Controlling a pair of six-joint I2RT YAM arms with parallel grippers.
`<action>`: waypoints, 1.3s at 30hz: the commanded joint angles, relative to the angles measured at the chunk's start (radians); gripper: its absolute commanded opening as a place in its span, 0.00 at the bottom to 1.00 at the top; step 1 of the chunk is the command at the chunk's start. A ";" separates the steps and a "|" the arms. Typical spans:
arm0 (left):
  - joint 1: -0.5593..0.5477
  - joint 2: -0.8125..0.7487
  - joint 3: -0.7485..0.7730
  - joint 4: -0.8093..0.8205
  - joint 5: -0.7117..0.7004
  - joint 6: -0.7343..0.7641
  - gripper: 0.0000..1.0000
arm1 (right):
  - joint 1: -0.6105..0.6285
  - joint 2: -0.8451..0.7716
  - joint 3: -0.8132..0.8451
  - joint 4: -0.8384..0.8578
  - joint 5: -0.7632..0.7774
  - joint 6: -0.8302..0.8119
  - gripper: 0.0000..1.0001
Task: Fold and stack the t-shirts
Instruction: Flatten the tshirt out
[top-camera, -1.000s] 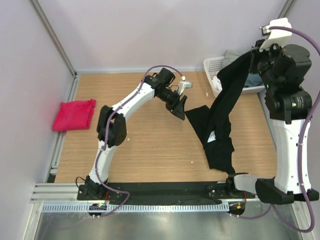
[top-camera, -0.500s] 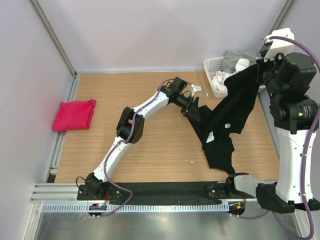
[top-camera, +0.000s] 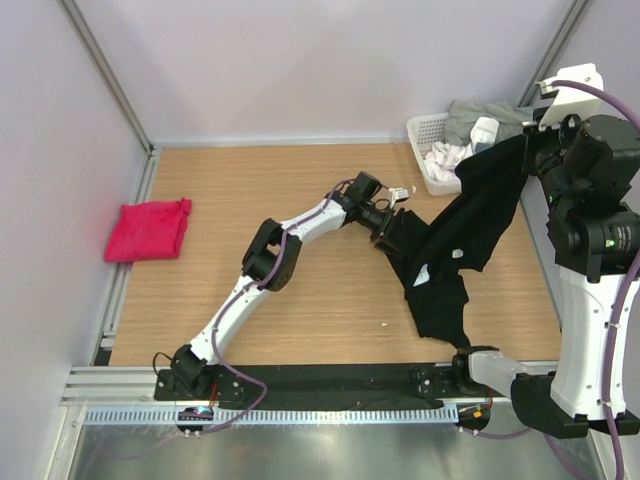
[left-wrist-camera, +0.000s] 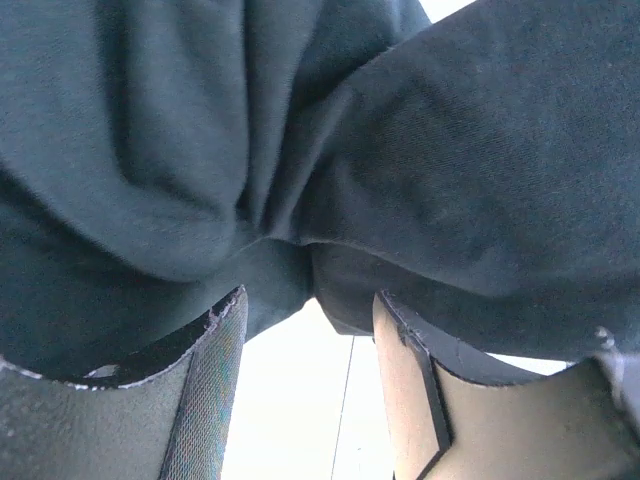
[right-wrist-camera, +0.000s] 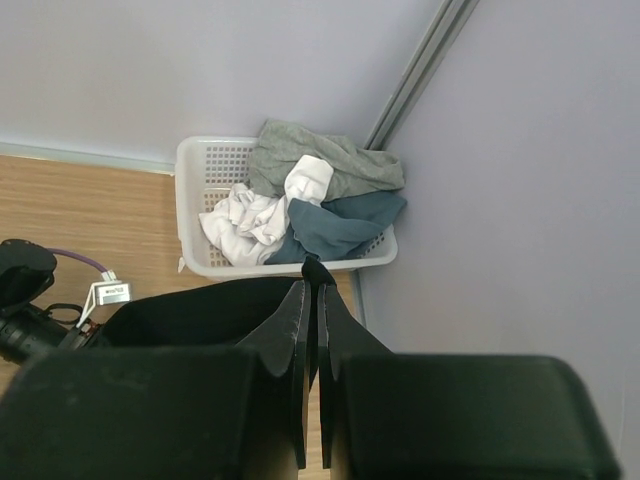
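The black t-shirt (top-camera: 470, 220) hangs from my right gripper (top-camera: 527, 140), raised at the right by the basket, and trails down to the table near the front. That gripper (right-wrist-camera: 312, 285) is shut on a pinch of the black cloth (right-wrist-camera: 190, 315), and a tip of cloth pokes out past the fingertips. My left gripper (top-camera: 395, 222) is stretched out low at the shirt's left edge. It is open (left-wrist-camera: 310, 300), with black cloth (left-wrist-camera: 450, 150) bunched right at the fingertips and bright table showing between the pads (left-wrist-camera: 200, 400). The pink t-shirt (top-camera: 150, 230) lies folded at the far left.
A white latticed basket (top-camera: 425, 135) with grey, white and blue clothes stands at the back right corner, and its rim (right-wrist-camera: 215, 265) shows just beyond my right fingers. Purple walls close in the back and both sides. A black rail runs along the front edge.
My left arm has reached right until its open jaws meet the shirt's left edge. My right gripper has carried the held shirt a little further right, spreading the cloth.
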 joint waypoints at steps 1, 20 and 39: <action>0.016 -0.040 -0.003 0.016 0.028 0.006 0.55 | -0.015 -0.022 -0.001 0.039 0.006 0.002 0.01; 0.021 0.088 0.124 -0.018 -0.077 0.084 0.56 | -0.028 -0.010 -0.039 0.057 -0.018 0.023 0.01; -0.018 0.078 0.138 0.015 -0.104 0.086 0.29 | -0.091 -0.048 -0.082 0.049 -0.035 0.043 0.01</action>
